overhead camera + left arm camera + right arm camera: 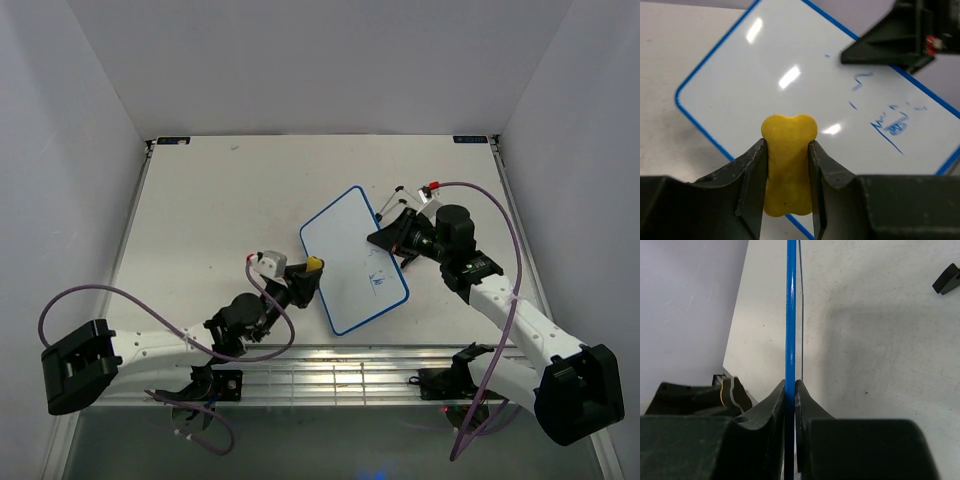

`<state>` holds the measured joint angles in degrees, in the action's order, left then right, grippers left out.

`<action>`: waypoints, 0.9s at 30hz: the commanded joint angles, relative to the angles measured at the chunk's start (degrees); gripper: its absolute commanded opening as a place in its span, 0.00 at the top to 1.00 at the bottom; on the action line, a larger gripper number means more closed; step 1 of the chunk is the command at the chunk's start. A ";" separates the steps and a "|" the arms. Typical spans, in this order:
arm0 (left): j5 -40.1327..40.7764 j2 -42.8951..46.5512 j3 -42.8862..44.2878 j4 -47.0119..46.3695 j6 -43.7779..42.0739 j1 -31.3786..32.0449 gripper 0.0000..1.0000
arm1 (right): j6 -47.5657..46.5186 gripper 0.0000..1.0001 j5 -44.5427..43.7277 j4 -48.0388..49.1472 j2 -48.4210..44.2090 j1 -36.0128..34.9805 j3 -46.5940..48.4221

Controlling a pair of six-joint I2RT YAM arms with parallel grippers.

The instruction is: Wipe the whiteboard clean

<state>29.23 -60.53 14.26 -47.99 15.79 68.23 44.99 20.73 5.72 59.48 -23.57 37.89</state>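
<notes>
The whiteboard [350, 260] is held up tilted over the middle of the table, white with a blue rim and small blue scribbles [378, 281] near its right side. My left gripper [309, 272] is shut on the yellow peanut-shaped eraser [788, 165] and holds it at the board's left edge. In the left wrist view the board [790, 95] fills much of the frame, with blue marks [892, 127] at the right. My right gripper [388, 238] is shut on the board's right rim, seen edge-on in the right wrist view [790, 315].
A black-tipped stand piece [430, 188] lies behind the right gripper. A small black piece [946, 279] lies on the table at the right wrist view's top right. Grey walls enclose the table on three sides.
</notes>
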 commanded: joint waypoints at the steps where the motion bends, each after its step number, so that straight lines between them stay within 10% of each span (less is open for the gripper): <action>1: -1.54 2.87 -0.20 9.13 8.37 -6.69 1.00 | -3.50 0.92 3.68 7.55 0.37 0.37 2.89; 10: -7.09 -1.08 6.92 30.06 22.18 -22.34 1.00 | -17.13 0.92 9.33 0.53 2.13 1.51 7.11; 20: -4.35 -18.38 20.45 50.71 29.73 -23.23 0.99 | -28.55 0.92 1.70 -15.37 -1.64 1.95 13.61; 27: -3.92 -21.65 24.50 55.28 30.53 -23.14 0.27 | -29.96 0.92 1.94 -19.43 -3.23 2.13 14.14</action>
<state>24.64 -83.15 36.51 4.10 45.12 45.08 16.40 22.20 -14.11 58.08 -21.69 48.56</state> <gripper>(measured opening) 0.684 0.118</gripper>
